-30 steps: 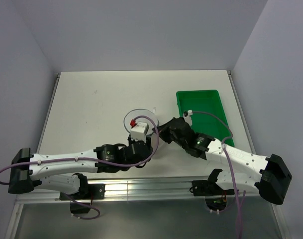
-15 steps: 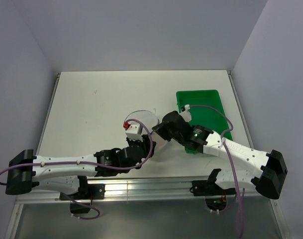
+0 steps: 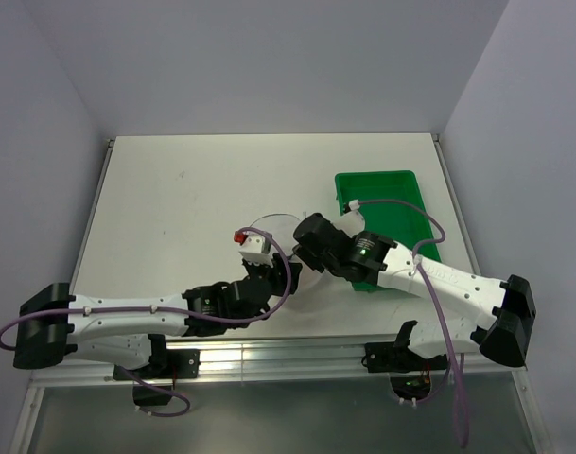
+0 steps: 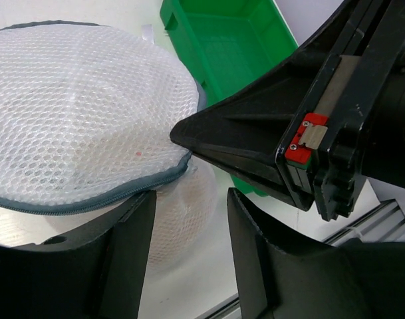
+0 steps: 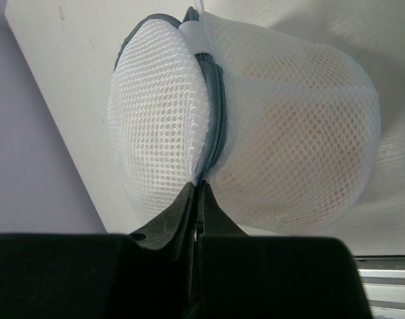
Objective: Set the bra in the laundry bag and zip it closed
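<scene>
The laundry bag [image 3: 271, 227] is a white mesh dome with a grey zipper rim, lying between both grippers. In the right wrist view its two halves [image 5: 162, 126] meet at the zipper [image 5: 215, 106]. The peach bra [image 5: 302, 146] shows through the mesh of the lower half, and also in the left wrist view [image 4: 185, 206]. My right gripper [image 5: 201, 189] is shut on the zipper rim; it also shows in the top view [image 3: 299, 252]. My left gripper [image 4: 189, 259] is open, with the bag's lower half showing between its fingers.
The green plastic tray [image 3: 393, 200] stands just right of the bag, under the right arm; it shows in the left wrist view [image 4: 222, 46] too. The table's near edge with a metal rail [image 3: 288, 355] is nearer to me than the grippers.
The right arm has risen slightly, keeping its gripper on the bag's rim. The left gripper has shifted slightly forward. The bag's top half now lies closer over the lower half.
</scene>
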You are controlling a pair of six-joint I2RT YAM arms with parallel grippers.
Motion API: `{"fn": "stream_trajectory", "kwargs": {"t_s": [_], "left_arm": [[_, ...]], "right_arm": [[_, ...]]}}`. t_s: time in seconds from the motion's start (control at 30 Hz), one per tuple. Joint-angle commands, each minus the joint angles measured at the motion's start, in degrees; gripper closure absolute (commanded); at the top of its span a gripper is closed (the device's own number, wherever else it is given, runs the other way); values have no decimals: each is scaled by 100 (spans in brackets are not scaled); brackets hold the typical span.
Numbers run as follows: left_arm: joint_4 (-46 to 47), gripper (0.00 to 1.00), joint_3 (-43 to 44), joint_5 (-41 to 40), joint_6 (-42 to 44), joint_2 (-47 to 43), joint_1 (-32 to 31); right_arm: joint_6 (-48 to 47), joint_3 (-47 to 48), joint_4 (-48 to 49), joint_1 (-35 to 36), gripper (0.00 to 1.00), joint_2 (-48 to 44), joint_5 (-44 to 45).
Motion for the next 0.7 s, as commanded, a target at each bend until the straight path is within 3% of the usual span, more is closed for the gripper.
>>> {"fn": "stream_trajectory", "kwargs": {"t_s": [0.0,0.67], "left_arm": [[274,49,334,-44,182,205,2],[-420,60,913,-342,-266,662,63]], "right_arm": [[210,323,-376,54,100,23,312],[254,569,-473,194,100,137,223]]}}
